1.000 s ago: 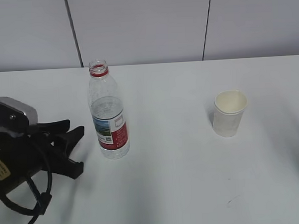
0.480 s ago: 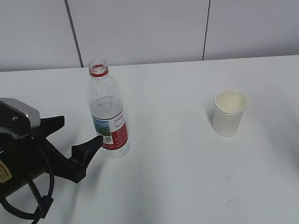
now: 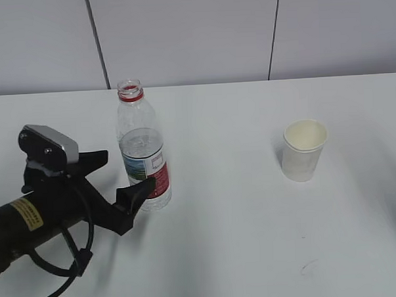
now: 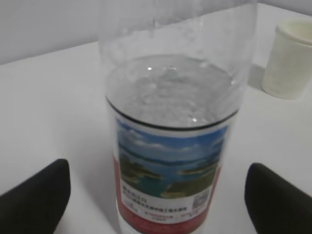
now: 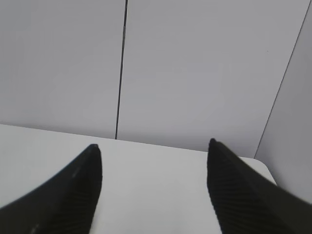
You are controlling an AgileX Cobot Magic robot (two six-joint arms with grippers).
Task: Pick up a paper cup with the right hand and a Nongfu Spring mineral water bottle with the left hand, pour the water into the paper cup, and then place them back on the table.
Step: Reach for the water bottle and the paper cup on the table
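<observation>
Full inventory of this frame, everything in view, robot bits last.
Nongfu Spring mineral water bottle: 1, clear plastic, red neck ring, red-and-white landscape label, no cap; upright, left of centre on the table.
water: clear, fills the bottle to just above the label.
paper cup: 1, cream-white, upright, right of the bottle, apart from it.
table: 1, white, with a small dark scuff near the front right.
wall panels: grey, dark seams, behind the table.
left hand: 1, black arm, yellow sticker, grey-topped gripper, open, fingers either side of the bottle's label.
right hand: black gripper, open, holding nothing; seen only in its wrist view.
</observation>
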